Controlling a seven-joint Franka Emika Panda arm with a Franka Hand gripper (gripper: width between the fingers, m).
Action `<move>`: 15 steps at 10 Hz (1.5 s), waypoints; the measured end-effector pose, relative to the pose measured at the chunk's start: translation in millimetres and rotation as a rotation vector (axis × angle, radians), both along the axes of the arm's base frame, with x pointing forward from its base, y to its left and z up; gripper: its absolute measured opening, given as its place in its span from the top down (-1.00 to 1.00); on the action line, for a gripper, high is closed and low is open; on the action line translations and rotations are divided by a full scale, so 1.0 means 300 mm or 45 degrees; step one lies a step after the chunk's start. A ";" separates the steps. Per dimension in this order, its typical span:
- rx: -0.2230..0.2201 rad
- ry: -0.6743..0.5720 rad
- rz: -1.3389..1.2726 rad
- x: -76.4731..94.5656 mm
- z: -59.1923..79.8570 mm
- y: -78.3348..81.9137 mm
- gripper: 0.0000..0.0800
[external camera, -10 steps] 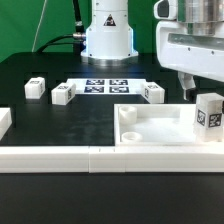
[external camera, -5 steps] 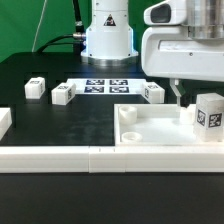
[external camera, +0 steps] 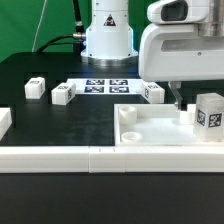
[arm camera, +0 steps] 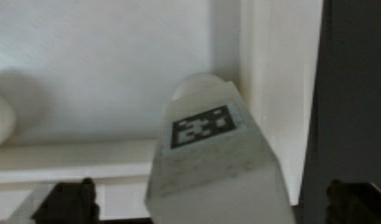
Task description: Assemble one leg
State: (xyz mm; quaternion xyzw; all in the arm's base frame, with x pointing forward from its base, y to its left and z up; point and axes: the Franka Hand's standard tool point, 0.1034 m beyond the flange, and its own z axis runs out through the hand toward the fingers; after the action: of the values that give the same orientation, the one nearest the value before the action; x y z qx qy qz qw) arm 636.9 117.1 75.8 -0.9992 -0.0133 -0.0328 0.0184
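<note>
A leg (external camera: pixel 209 112), a small white block with a black-and-white tag, stands upright at the right end of the big white tray-like piece (external camera: pixel 150 130). In the wrist view this leg (arm camera: pixel 208 130) lies between my two dark fingertips (arm camera: pixel 71 200), with a gap on each side. My gripper (arm camera: pixel 208 205) is open and touches nothing. In the exterior view the gripper (external camera: pixel 178 97) hangs low over the tray's far right part, close to the leg. Three more legs lie on the black table: two at the left (external camera: pixel 35 88) (external camera: pixel 63 94) and one (external camera: pixel 153 92) behind the tray.
The marker board (external camera: pixel 105 86) lies flat at the back middle, in front of the robot base (external camera: pixel 106 40). A long white rail (external camera: pixel 60 158) runs along the front edge. A round corner hole (external camera: pixel 129 113) shows in the tray's left part.
The gripper has turned while staying at about the same place and height over the tray. The legs and the tray have not moved.
</note>
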 end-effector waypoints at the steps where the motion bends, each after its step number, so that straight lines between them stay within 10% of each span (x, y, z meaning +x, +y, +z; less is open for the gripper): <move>1: -0.006 -0.003 0.088 0.001 0.000 -0.005 -0.62; 4: -0.005 -0.003 0.085 0.001 -0.001 -0.005 -0.37; 6: -0.001 -0.001 0.035 0.000 -0.001 -0.004 0.27; 15: 0.094 0.053 -1.294 -0.003 -0.003 -0.003 0.27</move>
State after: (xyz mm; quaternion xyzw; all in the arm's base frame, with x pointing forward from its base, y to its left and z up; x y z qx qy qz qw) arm 636.0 116.1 74.8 -0.8785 0.4761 -0.0180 0.0355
